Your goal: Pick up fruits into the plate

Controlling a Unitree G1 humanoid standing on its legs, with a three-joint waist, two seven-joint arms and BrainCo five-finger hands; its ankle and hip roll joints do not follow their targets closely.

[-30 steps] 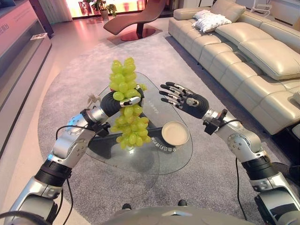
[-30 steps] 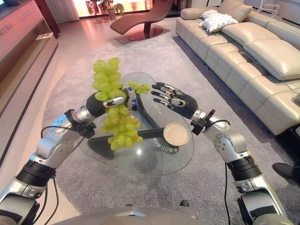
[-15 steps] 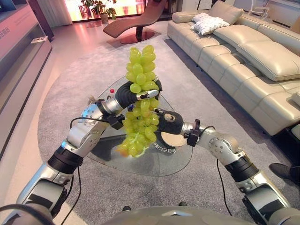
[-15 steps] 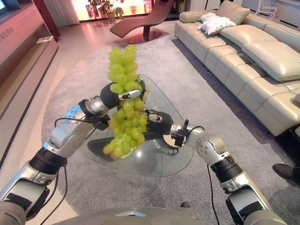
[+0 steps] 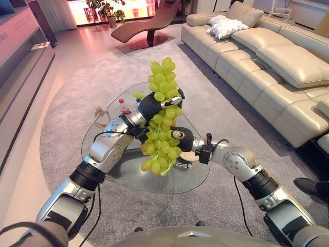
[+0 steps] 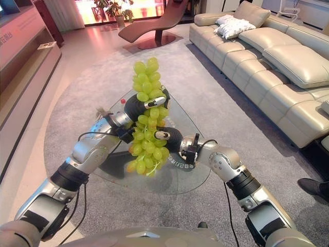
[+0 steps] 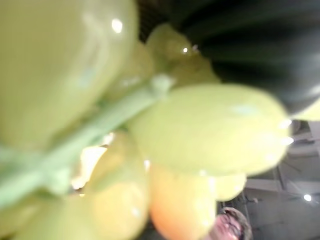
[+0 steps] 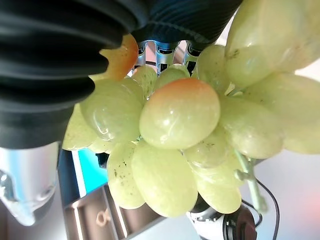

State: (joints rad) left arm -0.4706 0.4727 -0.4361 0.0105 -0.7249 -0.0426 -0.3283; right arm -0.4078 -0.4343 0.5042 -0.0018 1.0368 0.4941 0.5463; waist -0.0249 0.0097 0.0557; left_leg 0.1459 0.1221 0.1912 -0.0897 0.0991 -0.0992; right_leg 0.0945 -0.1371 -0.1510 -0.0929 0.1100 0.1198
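One large bunch of glossy green grapes (image 5: 162, 121), some berries tinged orange, hung in the air above the rounded-triangular glass coffee table (image 5: 193, 177). Left hand (image 5: 154, 105) had its fingers curled round the bunch at mid-height; top cluster stood above the hand, the rest dangled below. Right hand (image 6: 165, 138) was pressed into the lower half of the bunch from the sofa side; its fingers were buried in grapes, so its grip couldn't be read. Right wrist view showed smooth oval berries on a thin green stem right against the ribbed cover.

On the table, far-left edge: two small bottles, one red-capped bottle (image 5: 122, 106) and one blue-capped bottle (image 5: 137, 103), plus one small pale wooden figure (image 5: 101, 114). One small sprig of green grapes (image 5: 138, 95) lay near the far edge behind the left hand. The plate could only partly be made out behind the bunch and arms.

One round grey textured rug (image 5: 67, 118) sat under the table, one long cream leather sofa (image 5: 267, 62) to the right, one brown curved lounge chair (image 5: 149, 23) beyond.

Versus 1.0 s earlier: right hand had been spread open and apart from the bunch, round cream plate visible near the table's right edge. Versus 0.5 s earlier: right hand already at the bunch, little change.
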